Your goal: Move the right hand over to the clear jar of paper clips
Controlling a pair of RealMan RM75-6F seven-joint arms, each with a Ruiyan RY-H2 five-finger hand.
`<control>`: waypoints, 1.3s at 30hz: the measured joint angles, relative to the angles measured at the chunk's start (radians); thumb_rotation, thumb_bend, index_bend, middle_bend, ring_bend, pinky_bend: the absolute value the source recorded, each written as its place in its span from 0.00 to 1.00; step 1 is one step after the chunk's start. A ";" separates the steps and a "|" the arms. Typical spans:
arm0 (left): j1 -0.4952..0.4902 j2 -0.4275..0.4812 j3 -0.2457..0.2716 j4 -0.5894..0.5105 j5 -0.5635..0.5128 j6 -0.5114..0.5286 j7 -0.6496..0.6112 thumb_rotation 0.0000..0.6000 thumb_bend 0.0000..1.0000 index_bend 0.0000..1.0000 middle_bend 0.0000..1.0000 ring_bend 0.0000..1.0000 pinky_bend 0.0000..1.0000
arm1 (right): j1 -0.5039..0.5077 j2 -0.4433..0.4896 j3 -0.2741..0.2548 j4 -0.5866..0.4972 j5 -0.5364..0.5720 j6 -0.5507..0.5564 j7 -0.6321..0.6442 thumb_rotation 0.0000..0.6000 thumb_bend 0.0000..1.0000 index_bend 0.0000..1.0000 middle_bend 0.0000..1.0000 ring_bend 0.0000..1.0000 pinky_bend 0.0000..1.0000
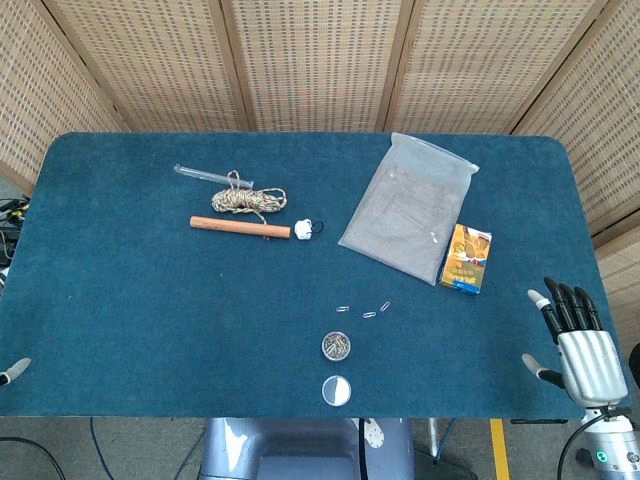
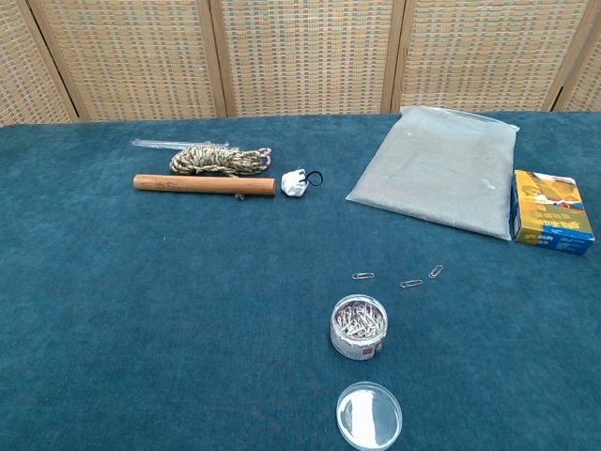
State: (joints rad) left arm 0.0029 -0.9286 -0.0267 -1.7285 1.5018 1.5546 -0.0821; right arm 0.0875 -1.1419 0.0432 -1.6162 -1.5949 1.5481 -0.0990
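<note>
Near the middle of the bench's front edge stood the clear jar of paper clips (image 1: 336, 347), open and upright, with its round lid (image 1: 336, 390) lying flat just in front of it, closer still to the edge. Three loose clips (image 2: 401, 279) lay scattered on the blue cloth a little behind the jar and toward the right. Farther back, toward the right rear corner, rested a grey zip pouch (image 1: 405, 209) with a small orange-and-blue box (image 1: 466, 259) touching its front right corner.

By the front right corner hovered the right robot hand (image 1: 576, 339), empty, fingers spread and pointing toward the rear edge; only the head view showed it. It was well apart from the jar. A sound move, as I judged it, called for a sweep leftward along the front edge, kept high enough to pass over the jar's rim, and steered in front of the loose clips and behind the lid so neither got nudged. Fingers were best left apart on approach.

Only a fingertip of the left robot hand (image 1: 14, 371) showed at the front left corner; its state could not be told.
</note>
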 measured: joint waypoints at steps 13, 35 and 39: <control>0.000 -0.010 -0.008 -0.008 -0.008 0.006 0.028 1.00 0.10 0.00 0.00 0.00 0.00 | 0.089 0.007 -0.002 0.018 -0.001 -0.165 0.086 1.00 0.01 0.32 0.00 0.00 0.00; -0.065 -0.045 -0.054 0.015 -0.163 -0.126 0.099 1.00 0.10 0.00 0.00 0.00 0.00 | 0.599 -0.359 0.133 0.249 0.172 -0.745 -0.021 1.00 0.38 0.46 0.00 0.00 0.00; -0.068 -0.046 -0.055 0.017 -0.166 -0.132 0.100 1.00 0.10 0.00 0.00 0.00 0.00 | 0.627 -0.411 0.131 0.322 0.188 -0.764 -0.039 1.00 0.38 0.46 0.00 0.00 0.00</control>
State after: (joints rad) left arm -0.0649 -0.9747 -0.0813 -1.7113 1.3353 1.4229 0.0179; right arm 0.7143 -1.5534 0.1745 -1.2945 -1.4066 0.7838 -0.1375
